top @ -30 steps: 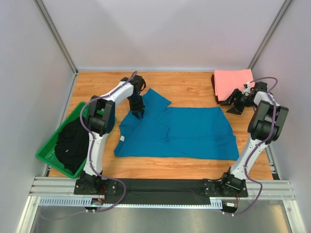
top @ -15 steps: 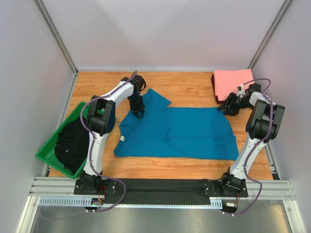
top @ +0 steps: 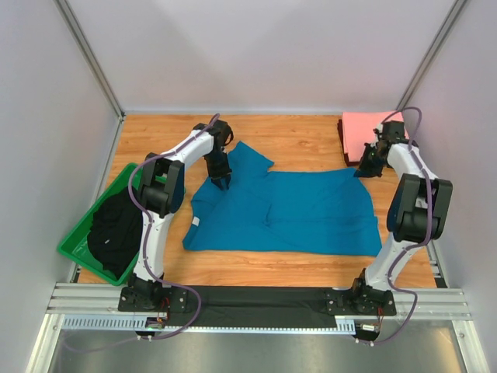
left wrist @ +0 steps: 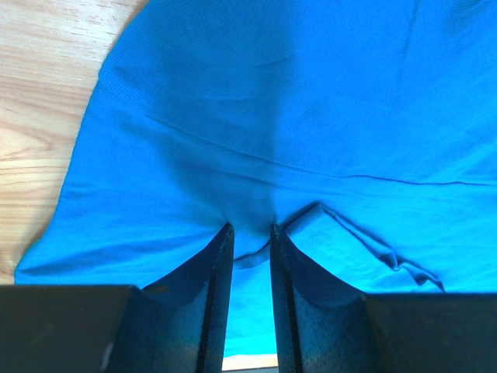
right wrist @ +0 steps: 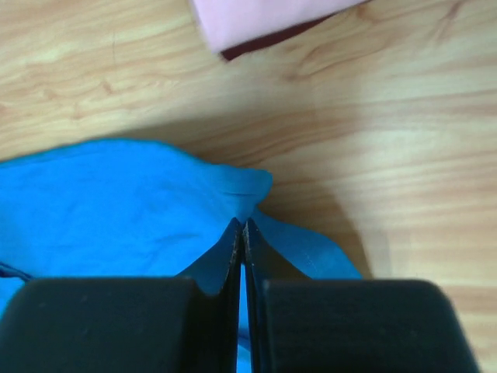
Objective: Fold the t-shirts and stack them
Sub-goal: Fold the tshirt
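From above, the teal shirt lies spread flat in the middle of the wooden counter. The pink shirt sits folded in the far right corner. A green bin with a dark cloth stands at the left edge. The left pincer is down on the teal shirt's far left part, and the right pincer is at its far right corner.

In the left wrist view, the left pincer presses on the teal shirt with its jaws a narrow gap apart. The cloth puckers beside them, and I cannot tell whether it is pinched.

In the right wrist view, the right pincer is closed on the corner of the teal shirt. The pink shirt lies apart, beyond it.
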### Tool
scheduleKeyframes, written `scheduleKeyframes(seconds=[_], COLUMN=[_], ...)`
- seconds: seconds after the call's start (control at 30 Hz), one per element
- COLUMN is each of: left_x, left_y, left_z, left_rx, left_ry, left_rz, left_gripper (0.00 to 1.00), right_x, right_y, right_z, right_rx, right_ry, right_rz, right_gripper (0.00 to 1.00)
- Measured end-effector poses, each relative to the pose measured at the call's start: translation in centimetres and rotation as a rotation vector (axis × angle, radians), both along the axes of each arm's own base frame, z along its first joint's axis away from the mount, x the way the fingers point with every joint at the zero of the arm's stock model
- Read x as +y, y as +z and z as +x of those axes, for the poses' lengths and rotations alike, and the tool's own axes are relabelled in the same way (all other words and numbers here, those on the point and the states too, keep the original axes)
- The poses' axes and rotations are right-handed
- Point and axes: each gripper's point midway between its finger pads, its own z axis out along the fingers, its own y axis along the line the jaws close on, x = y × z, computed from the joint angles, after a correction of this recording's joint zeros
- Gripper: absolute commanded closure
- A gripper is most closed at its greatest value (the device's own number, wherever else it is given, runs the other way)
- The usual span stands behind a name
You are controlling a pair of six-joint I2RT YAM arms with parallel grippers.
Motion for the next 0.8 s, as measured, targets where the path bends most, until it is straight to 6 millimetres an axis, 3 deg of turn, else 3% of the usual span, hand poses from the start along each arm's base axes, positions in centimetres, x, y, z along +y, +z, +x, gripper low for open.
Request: scheduleKeyframes(seconds=[0.1, 0.23, 0.33, 0.47, 0.53, 0.67, 0.8], left_x=[0.0, 0.0, 0.0, 0.0, 0.0, 0.0, 0.0], left_y=[0.0, 0.0, 0.0, 0.0, 0.0, 0.0, 0.0], left_z=[0.0, 0.0, 0.0, 0.0, 0.0, 0.0, 0.0], left_rx=[0.0, 0.0, 0.001, 0.001, 0.001, 0.001, 0.0], left_ry=[0.0, 0.003, 0.005, 0.007, 0.007, 0.007, 0.007], left_rz=[0.0, 0.0, -0.001, -0.001, -0.001, -0.001, 0.0], left_gripper=[0.68, 0.68, 0.68, 0.68, 0.68, 0.68, 0.68], right_x=[1.3, 2.7, 4.2, 7.1, 7.8, 7.5, 7.1], right_y=[0.5, -0.6, -2.1, -3.3, -3.2, -0.8, 1.8], right_z=[-1.0, -3.0, -5.0, -7.5, -8.3, -7.9, -5.0], right_rx=[0.009, 0.072, 0.141, 0.2, 0.211, 0.152, 0.073], right_ry=[0.017, 0.013, 0.026, 0.092, 0.114, 0.088, 0.07], right_rz=[-0.127, -0.272, -0.331, -0.353, -0.342, -0.283, -0.211], right_gripper=[1.0, 0.98, 0.92, 0.73, 0.68, 0.61, 0.56])
